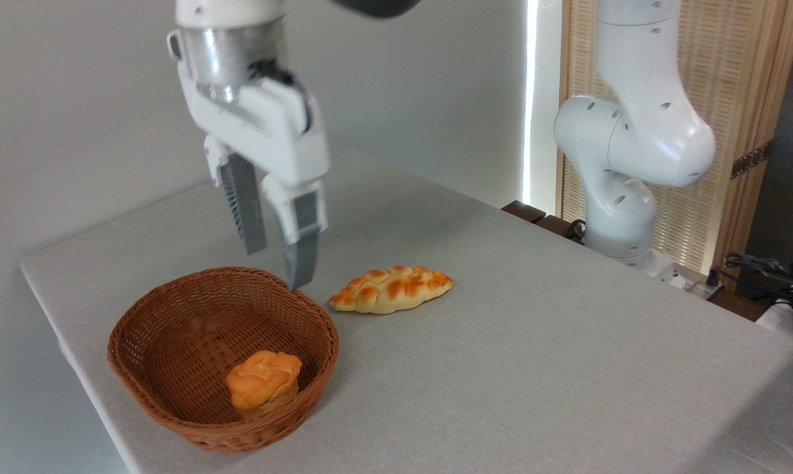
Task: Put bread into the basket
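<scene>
The small round bread point(263, 382) sits inside the brown basket point(172, 408), near its front wall. The gripper point(278, 266) hangs above the basket's back rim, open and empty. A long braided loaf point(391, 289) lies on the bench point(534, 368) beside the basket.

The Franka arm point(633, 131) wears a glossy white shell of rounded, bulbous joints dotted with small dark recessed screw holes. Its wrist ends in a silvery metal collar point(228, 56), with a black cable point(291, 82) curving beside it. The hand point(278, 266) is a boxy white block carrying two long grey fingers point(245, 207), one showing a ribbed side.
</scene>
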Robot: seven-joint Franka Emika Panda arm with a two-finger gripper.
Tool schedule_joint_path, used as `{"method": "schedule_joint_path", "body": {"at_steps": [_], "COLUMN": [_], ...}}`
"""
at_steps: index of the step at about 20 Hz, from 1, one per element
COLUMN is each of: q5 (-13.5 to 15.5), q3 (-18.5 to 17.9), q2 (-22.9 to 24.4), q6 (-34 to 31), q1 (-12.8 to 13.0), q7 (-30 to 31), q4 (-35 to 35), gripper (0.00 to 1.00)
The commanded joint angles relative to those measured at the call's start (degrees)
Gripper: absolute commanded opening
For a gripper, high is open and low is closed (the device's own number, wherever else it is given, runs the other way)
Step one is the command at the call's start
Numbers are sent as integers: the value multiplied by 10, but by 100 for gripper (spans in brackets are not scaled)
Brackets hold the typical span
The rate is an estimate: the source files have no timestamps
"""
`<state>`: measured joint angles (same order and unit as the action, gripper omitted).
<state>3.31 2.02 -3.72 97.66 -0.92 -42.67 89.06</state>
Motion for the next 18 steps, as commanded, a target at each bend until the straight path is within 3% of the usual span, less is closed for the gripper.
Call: {"method": "schedule_joint_path", "body": {"at_steps": [1, 13, 18], "q5": [12, 8, -33], "q3": [-3, -16, -16], "q2": [25, 53, 50], "q6": [-35, -41, -47], "q1": [-1, 7, 17], "q7": [36, 35, 36], "q4": [9, 38, 38], "gripper": [100, 100, 100]}}
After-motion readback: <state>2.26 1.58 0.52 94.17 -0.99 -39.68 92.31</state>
